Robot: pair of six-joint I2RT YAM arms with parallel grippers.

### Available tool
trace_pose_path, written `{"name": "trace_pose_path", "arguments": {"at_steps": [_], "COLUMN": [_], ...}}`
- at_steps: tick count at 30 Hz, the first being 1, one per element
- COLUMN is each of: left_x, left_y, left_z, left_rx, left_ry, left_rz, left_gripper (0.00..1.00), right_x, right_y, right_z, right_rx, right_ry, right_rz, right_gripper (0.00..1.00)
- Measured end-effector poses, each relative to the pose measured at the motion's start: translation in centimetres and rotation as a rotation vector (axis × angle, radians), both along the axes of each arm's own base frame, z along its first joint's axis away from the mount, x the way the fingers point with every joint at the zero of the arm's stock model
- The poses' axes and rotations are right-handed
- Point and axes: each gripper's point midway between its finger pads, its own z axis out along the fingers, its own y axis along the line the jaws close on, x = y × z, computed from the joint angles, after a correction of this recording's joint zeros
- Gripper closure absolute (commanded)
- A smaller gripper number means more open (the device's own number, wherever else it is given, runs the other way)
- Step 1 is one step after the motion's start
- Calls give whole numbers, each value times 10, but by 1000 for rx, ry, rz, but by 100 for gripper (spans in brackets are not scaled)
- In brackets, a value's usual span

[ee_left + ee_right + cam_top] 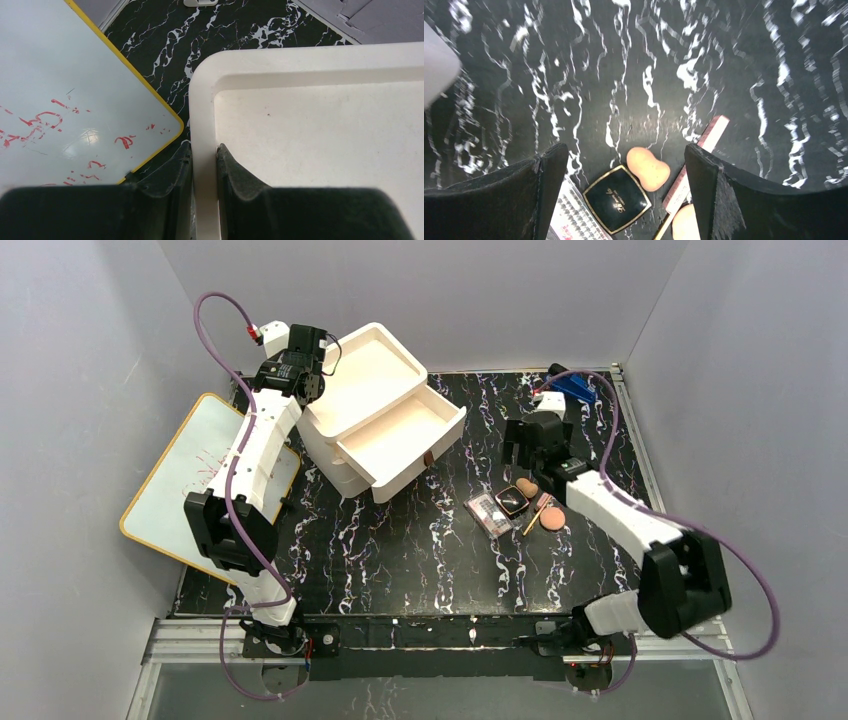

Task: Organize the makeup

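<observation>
We note left end effector clamped on white organizer rim; right end effector fingers apart near black compact, sponge at its 1 o'clock.

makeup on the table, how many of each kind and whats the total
palette: 1
black compact: 1
egg-shaped sponge: 1
round puff: 1
thin stick: 1
total: 5
</observation>
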Motion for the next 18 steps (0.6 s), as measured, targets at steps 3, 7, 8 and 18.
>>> {"name": "trace_pose_path", "arguments": {"at_steps": [3, 7, 8, 18], "left_x": [0, 1, 1, 2], "left_y": [0, 0, 0, 1], "left_z": [0, 0, 0, 0], "left_rx": [2, 7, 8, 16], "left_ry": [1, 0, 0, -7], "left_rz": [-2, -6, -7, -15], "left_gripper": [100, 100, 100, 100], "right_x": [2, -10, -13, -12], "right_y": [1, 11, 12, 3], "right_z": [-43, -88, -97, -125], "right_rx": [-4, -8, -11, -48], "right_ry": [159, 330, 362, 443], "right_rz": [-2, 32, 33, -33], "right_gripper": [3, 5, 7, 22]}}
